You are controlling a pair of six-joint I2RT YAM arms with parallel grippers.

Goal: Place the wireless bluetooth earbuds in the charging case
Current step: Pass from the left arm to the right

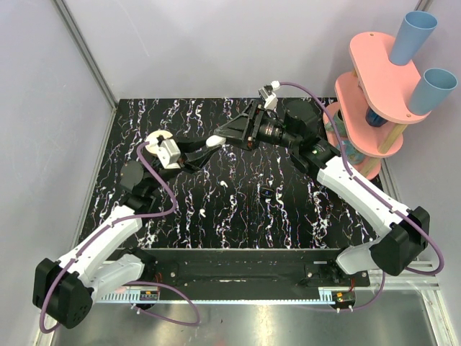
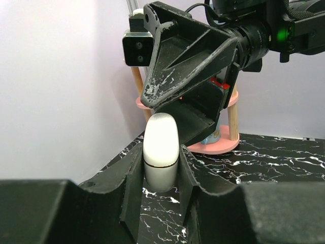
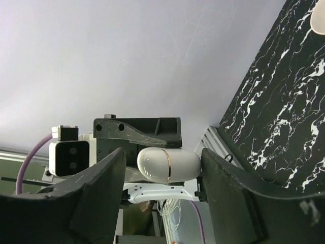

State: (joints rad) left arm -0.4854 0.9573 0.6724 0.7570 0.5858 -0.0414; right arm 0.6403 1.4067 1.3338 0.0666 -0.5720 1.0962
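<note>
Case (image 2: 160,147), closed at its seam, is pinched between the fingers of the left tool (image 2: 160,170), while the right tool (image 3: 165,170) straddles it with jaws apart, not yet gripping; two white earbuds lie on the table, so opening and insertion apparently remain.

2 white arms (image 1: 108,241), black joints, purple cables (image 1: 164,186).

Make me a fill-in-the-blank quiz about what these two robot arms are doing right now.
1. The left gripper is ___ on the charging case, holding it upright.
2. The right gripper has its jaws ___, with a gap on either side of the case.
3. The cups standing on the pink rack are ___ in colour.

Missing words: shut; open; blue.
</note>
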